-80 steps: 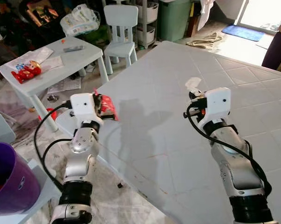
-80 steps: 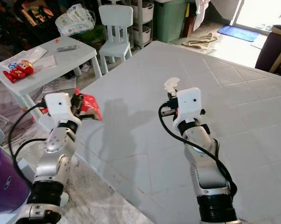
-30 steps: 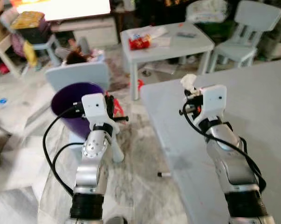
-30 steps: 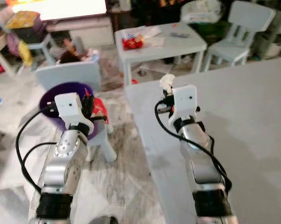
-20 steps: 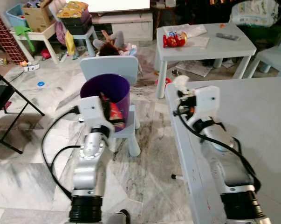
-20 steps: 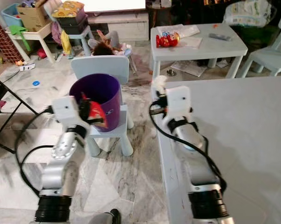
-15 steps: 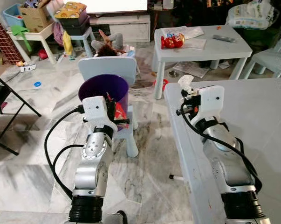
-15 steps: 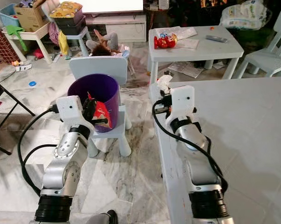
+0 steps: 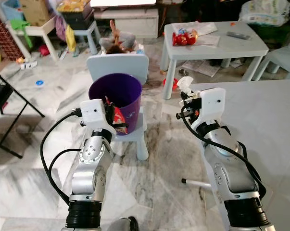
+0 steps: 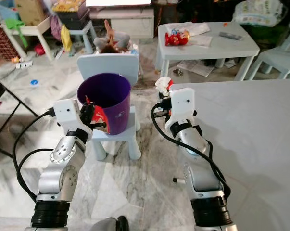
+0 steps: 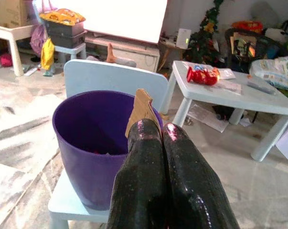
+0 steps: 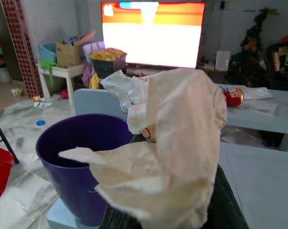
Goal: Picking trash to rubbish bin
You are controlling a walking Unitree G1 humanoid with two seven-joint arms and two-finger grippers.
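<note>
Purple rubbish bin [image 9: 117, 98]: smooth plastic, round, tapering, mouth up; stands on the seat of a pale blue child's chair [image 9: 117, 67], against its backrest.

Left claw [image 9: 117, 117]: fingers pressed together on a torn piece of red-printed cardboard, brown on its other side, its long axis upright; held at the bin's near rim, just short of the opening. The bin lies straight ahead of this claw, so the left arm is the nearer.

Right claw [image 10: 163, 89]: pinching a crumpled white tissue [image 10: 162, 83], soft, irregular wad; raised above the near corner of the grey desk [image 10: 250, 125], with the bin ahead and to its left, apart.

Judgement: cardboard drops first, with a short forward reach.
</note>
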